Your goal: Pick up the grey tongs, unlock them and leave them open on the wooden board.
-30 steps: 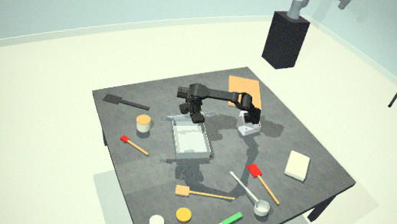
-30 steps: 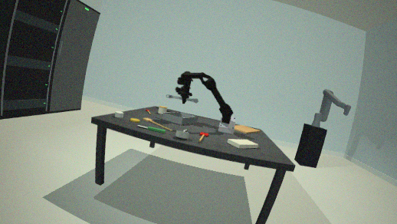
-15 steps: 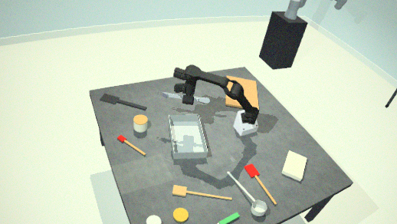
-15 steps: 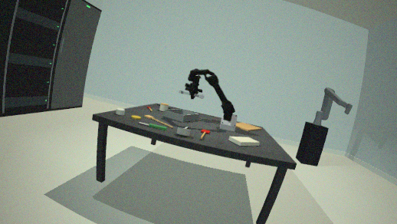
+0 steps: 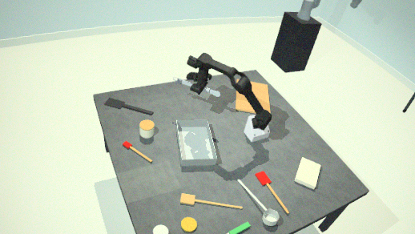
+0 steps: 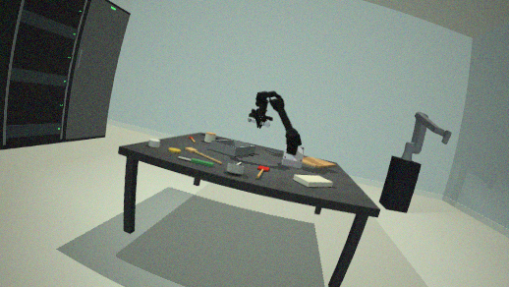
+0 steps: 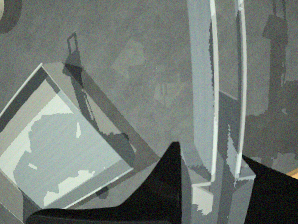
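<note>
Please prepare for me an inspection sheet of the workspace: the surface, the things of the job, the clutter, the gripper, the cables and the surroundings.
Surface: dark grey rectangular table, upright on its legs.
Job's things: long grey metal-look tongs held above the table; grey rectangular roasting tin; flat orange-brown wooden board, nothing seen on it.
Clutter: black flat-bladed turner; two red-headed, wooden-handled spatulas; pale grey round ladle; cream rectangular block; other small items.
Gripper: black parallel-jaw gripper, shut on the tongs.
Cables: nothing seen.
Surroundings: black box-shaped pedestal bearing a grey arm; tall black cabinet.
</note>
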Motion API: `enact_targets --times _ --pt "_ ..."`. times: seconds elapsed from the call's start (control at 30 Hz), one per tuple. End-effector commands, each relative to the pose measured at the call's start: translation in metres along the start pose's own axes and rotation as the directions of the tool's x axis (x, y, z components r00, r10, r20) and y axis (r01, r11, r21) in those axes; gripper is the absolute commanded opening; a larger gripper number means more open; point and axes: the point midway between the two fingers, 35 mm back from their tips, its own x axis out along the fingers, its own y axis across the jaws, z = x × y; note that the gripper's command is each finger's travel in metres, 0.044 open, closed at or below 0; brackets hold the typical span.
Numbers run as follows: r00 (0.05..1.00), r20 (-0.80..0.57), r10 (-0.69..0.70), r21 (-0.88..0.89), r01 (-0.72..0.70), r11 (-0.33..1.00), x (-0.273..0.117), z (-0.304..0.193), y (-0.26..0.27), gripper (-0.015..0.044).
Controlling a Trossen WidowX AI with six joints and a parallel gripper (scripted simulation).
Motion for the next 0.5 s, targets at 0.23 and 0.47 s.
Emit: enact_targets --times 0.23,0.47 --pt "1.0 -0.013 0.002 0.221 0.0 0.975 0.009 -0.001 -0.098 -0.015" --pt "1.0 -0.023 0.009 0.29 -0.002 0.957 0.017 -0.006 -0.129 -0.015"
